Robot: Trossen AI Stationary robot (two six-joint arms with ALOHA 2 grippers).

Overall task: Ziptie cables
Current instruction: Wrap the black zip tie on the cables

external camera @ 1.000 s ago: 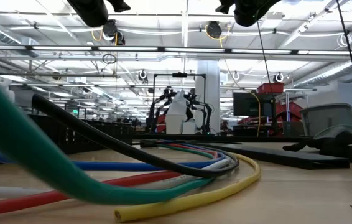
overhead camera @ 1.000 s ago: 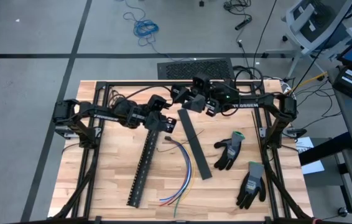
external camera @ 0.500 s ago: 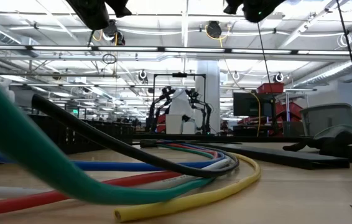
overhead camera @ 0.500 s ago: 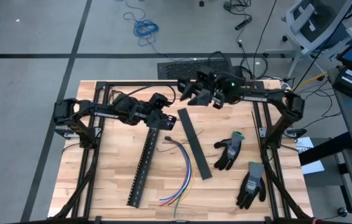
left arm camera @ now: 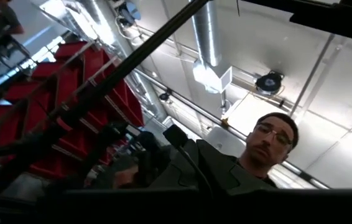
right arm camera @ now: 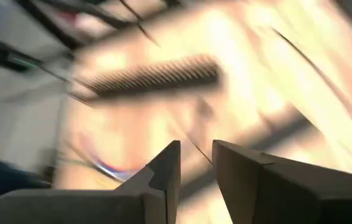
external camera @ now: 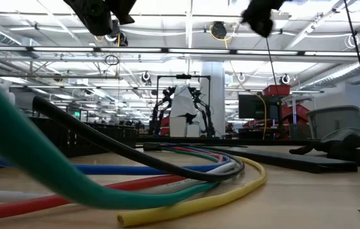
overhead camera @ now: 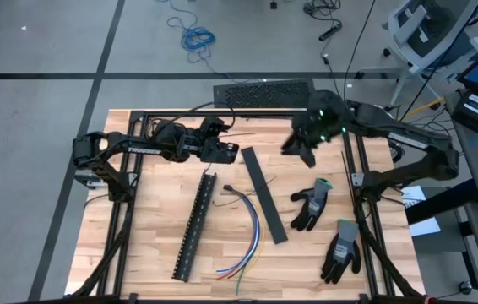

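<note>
The cables point(overhead camera: 252, 224), a loose bundle of thin coloured wires, lie curved on the wooden table between a black slotted strip point(overhead camera: 193, 226) and a flat black strip point(overhead camera: 264, 194). In the low view they fill the foreground point(external camera: 167, 184). My left gripper point(overhead camera: 226, 152) hangs shut above the table's far middle, pointing up and away. My right gripper point(overhead camera: 294, 150) hangs farther right, tipped down toward the table. Its fingers point(right arm camera: 196, 144) stand a narrow gap apart. My left gripper: in its wrist view a thin dark strand with a small black head point(left arm camera: 177, 134) rises ahead of it. The shut fingers show as dark shapes above the dark lower edge of that view, but I cannot tell whether they hold it. My right gripper: a thin dark strand point(right arm camera: 201, 152) shows in the gap between its fingers. I cannot tell whether they touch it.
Two black-and-grey gloves point(overhead camera: 311, 205) point(overhead camera: 340, 251) lie at the table's right, near the front. The black frame rails point(overhead camera: 121, 203) run along both sides. A person point(left arm camera: 269, 143) shows beyond the table in the left wrist view.
My right gripper has swung away from the left gripper toward the table's right edge, quickly, and has tipped from pointing up to pointing down at the table. My left gripper has drifted a little toward the far edge. Nothing on the table has moved.
</note>
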